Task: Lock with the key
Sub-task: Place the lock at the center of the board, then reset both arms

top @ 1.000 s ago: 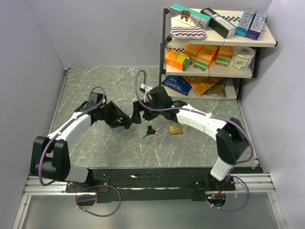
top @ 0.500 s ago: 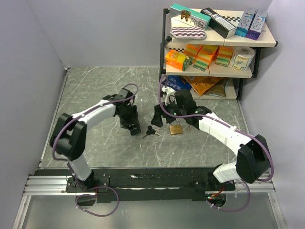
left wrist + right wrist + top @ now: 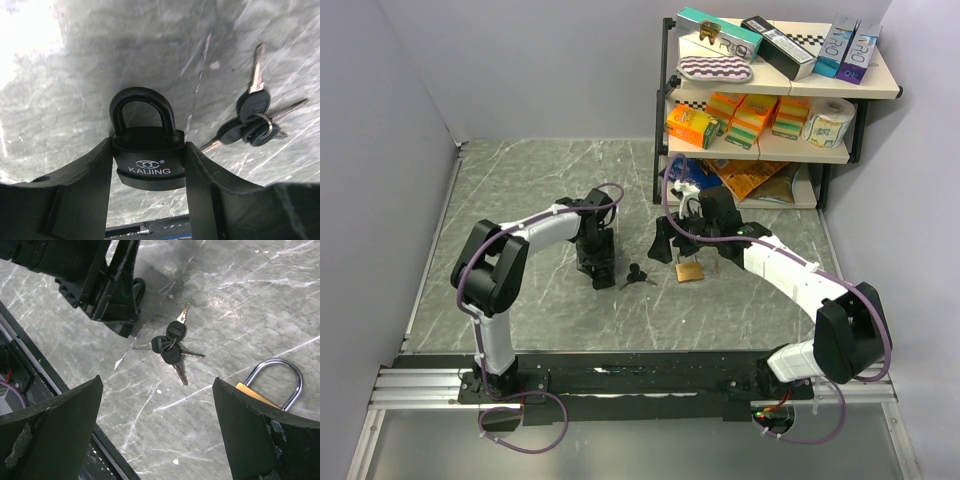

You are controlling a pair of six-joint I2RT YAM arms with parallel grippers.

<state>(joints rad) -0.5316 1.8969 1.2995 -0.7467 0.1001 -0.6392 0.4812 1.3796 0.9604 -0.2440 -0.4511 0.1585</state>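
Tabletop (image 3: 520, 200): grey marble pattern, white veins. Black padlock (image 3: 147, 157): matte, rounded body, thick arched shackle seated in the body, white "KAIJING" lettering. Keys (image 3: 170, 346): ringed bunch, round black heads, metal blades, lying flat just beside it. Brass padlock (image 3: 252, 392): shiny steel shackle. Left gripper (image 3: 599, 268) clamps the black padlock by its sides. Right gripper (image 3: 156, 385) is spread wide, holds nothing, hangs above keys and brass padlock.

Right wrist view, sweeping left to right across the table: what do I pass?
Left hand, closed on the black padlock -> bunch of keys -> brass padlock
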